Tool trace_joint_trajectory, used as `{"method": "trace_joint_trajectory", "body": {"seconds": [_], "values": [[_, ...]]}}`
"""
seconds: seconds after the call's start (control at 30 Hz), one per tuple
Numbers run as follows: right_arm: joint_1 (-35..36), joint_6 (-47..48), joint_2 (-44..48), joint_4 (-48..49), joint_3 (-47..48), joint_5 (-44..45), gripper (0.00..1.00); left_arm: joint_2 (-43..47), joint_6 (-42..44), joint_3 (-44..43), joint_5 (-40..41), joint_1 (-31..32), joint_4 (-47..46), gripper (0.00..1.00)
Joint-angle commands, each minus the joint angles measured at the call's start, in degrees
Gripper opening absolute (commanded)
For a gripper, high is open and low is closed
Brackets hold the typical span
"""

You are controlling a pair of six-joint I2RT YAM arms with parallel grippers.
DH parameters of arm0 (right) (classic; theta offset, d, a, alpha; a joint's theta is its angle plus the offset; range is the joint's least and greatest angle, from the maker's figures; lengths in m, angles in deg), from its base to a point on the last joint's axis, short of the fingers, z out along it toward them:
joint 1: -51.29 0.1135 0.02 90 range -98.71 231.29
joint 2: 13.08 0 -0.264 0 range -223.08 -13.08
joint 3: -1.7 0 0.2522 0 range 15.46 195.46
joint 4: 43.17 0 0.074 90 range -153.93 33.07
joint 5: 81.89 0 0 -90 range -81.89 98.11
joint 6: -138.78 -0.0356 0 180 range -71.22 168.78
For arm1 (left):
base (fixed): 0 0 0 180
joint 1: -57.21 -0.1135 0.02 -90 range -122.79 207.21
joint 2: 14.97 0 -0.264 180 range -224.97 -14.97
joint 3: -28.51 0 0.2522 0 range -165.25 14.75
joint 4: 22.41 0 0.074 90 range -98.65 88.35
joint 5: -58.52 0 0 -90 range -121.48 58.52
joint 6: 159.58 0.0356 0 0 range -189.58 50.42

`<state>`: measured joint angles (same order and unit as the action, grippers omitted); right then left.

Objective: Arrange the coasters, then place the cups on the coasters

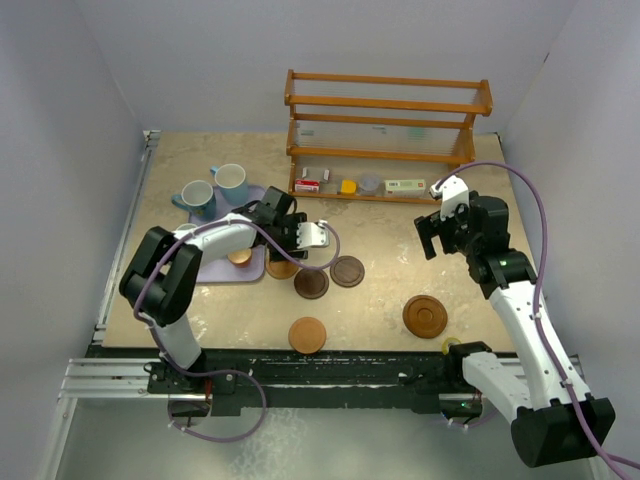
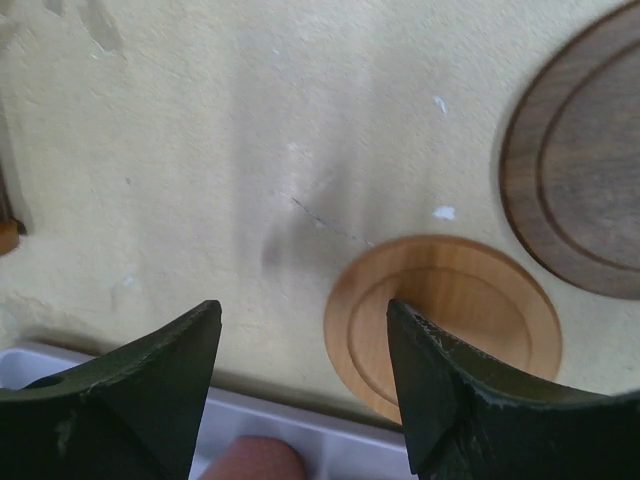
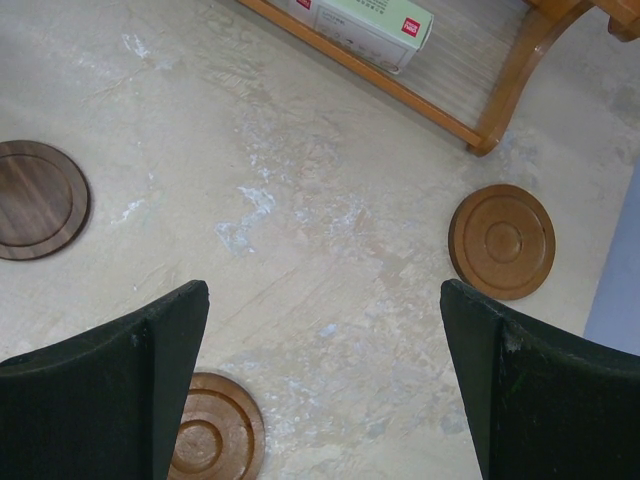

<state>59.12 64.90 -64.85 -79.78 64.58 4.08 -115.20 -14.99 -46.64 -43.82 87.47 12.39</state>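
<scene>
Several round wooden coasters lie on the table: two light ones, a ringed brown one and two dark ones. My left gripper hangs open and empty at the tray's right edge. Its right fingertip is over the rim of a light coaster, with a dark coaster beyond. Two light blue cups stand at the tray's far end. My right gripper is wide open above bare table, between two ringed coasters.
The lavender tray lies at the left with a small orange-brown thing in it. A wooden rack with small boxes stands at the back. Walls close in on both sides.
</scene>
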Motion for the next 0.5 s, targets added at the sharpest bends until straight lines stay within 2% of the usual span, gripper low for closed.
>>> {"method": "trace_joint_trajectory", "body": {"seconds": [0.0, 0.47], "values": [[0.12, 0.67, 0.18, 1.09, 0.31, 0.00, 1.00, -3.22, -1.14, -2.01, 0.33, -0.29, -2.40, 0.64], [0.16, 0.84, -0.30, 1.10, 0.29, 1.47, 1.00, -16.82, -9.68, -17.54, 0.20, 4.79, -4.64, 0.63]]}}
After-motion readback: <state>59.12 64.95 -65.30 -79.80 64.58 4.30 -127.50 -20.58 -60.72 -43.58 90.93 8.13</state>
